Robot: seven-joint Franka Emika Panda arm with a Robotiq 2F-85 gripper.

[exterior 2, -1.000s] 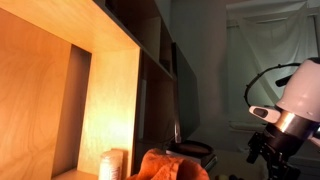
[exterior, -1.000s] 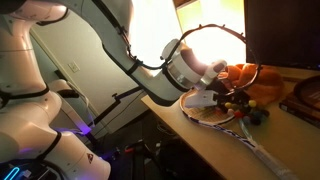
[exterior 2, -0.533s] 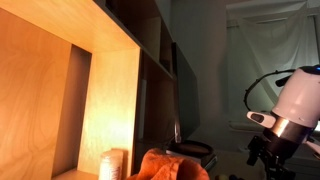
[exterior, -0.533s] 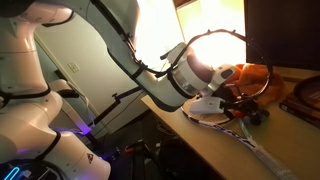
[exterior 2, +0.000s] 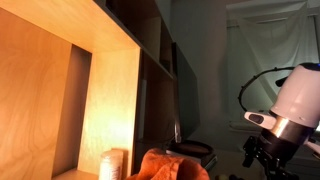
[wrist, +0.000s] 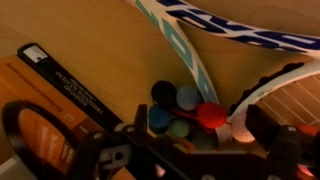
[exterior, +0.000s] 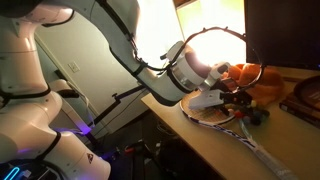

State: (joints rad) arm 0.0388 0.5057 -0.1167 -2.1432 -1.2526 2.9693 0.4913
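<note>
My gripper [exterior: 229, 97] hangs low over the head of a white and blue tennis racket [exterior: 213, 116] lying on the wooden desk [exterior: 205, 140]. In the wrist view the racket frame [wrist: 186, 50] runs past a cluster of small coloured balls [wrist: 180, 108], black, blue, green and red. The gripper [wrist: 196, 136] stands open just above that cluster, its dark fingers [wrist: 266, 126] set wide on either side, nothing between them. An orange towel lies right behind. The gripper [exterior 2: 262, 156] also shows at the far right of an exterior view.
A black and orange book [wrist: 62, 86] lies on the desk beside the balls. A dark screen [exterior: 285, 30] stands at the back. A tall wooden shelf unit [exterior 2: 100, 90] has a white cylinder [exterior 2: 113, 163] at its foot. The desk's front edge runs close by the racket.
The wrist has shifted slightly over the racket head, first toward the towel, then a little back. The jaws have stayed open and nothing was taken hold of.
</note>
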